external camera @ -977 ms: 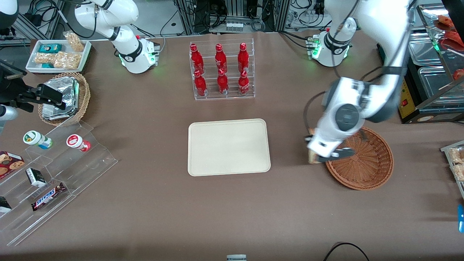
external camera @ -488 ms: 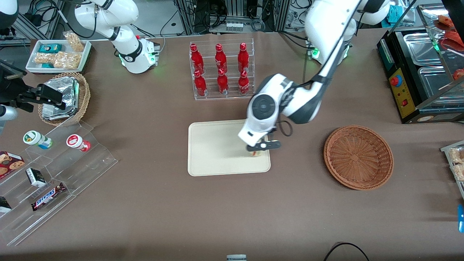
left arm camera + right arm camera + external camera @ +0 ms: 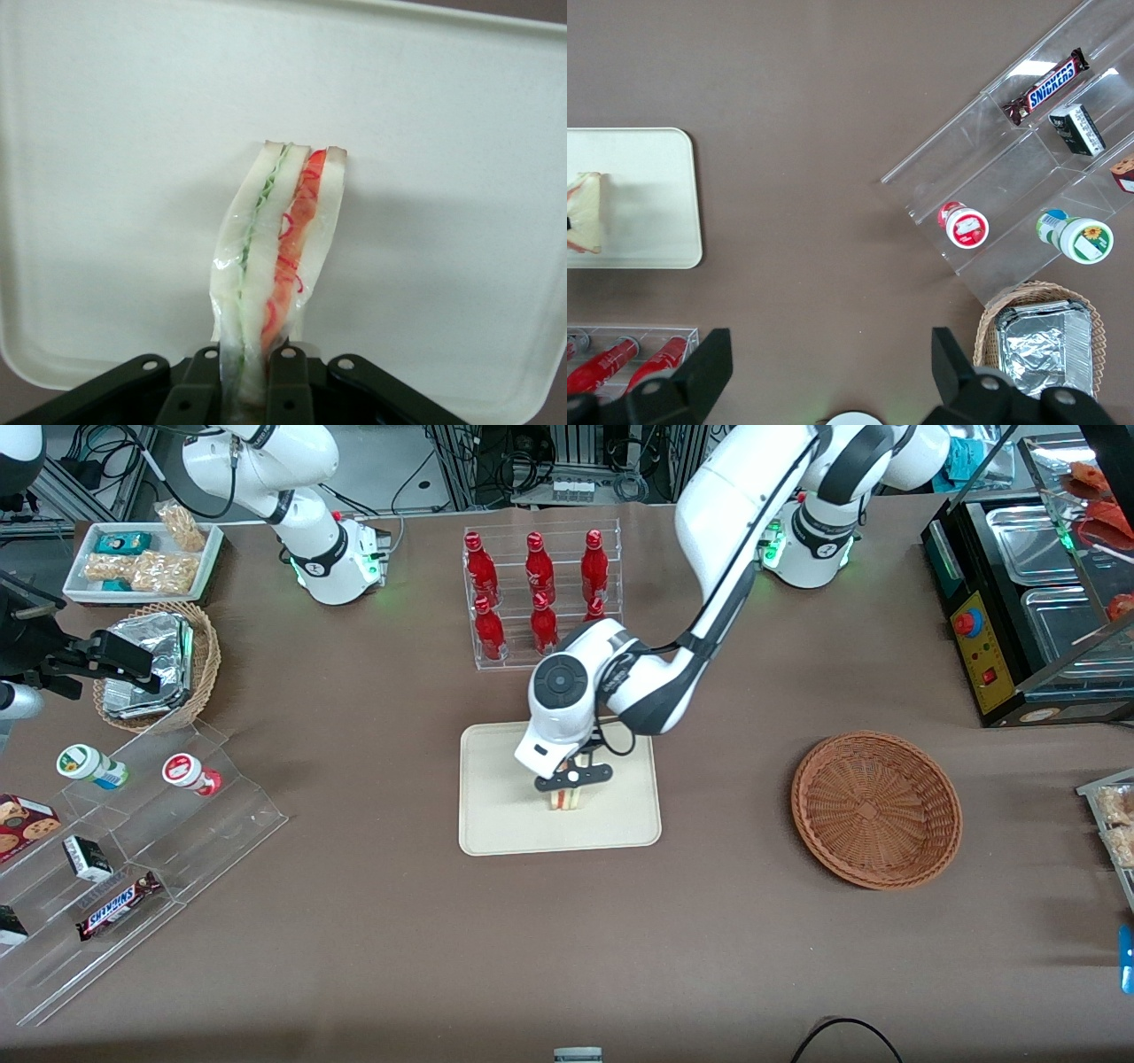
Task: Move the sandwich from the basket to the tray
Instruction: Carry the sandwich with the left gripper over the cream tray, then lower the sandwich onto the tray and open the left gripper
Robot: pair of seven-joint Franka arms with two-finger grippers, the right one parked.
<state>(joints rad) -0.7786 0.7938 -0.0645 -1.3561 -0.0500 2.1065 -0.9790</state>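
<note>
The claw (image 3: 572,778) hangs over the middle of the cream tray (image 3: 496,824), clamped on the wrapped sandwich (image 3: 567,797). From the wrist camera the two fingers (image 3: 288,390) pinch the wedge (image 3: 276,266) at one end, so it stands on edge with its bread slices and the green and red filling running away from the claw toward the tray's (image 3: 106,177) flat floor. I cannot tell whether the wedge's free end touches the tray yet; it looks close.

To finish this step well, I would bring the claw straight down until the free end rests on the tray, then part the fingers only a little. The wrap looks slick and the wedge is narrow on edge, so it will probably tip onto a flat side once let go. There is bare tray all around it, so a fall either way should land inside the rim. Lifting straight up afterward should keep the wrap from snagging on a finger.

Seen from the front, the empty reddish-brown wicker basket (image 3: 875,809) sits on the desk (image 3: 399,939) at about three o'clock from the tray, well apart. The rack of red bottles (image 3: 540,598) stands at twelve o'clock, near the tray's edge, so any retreat should go upward.
</note>
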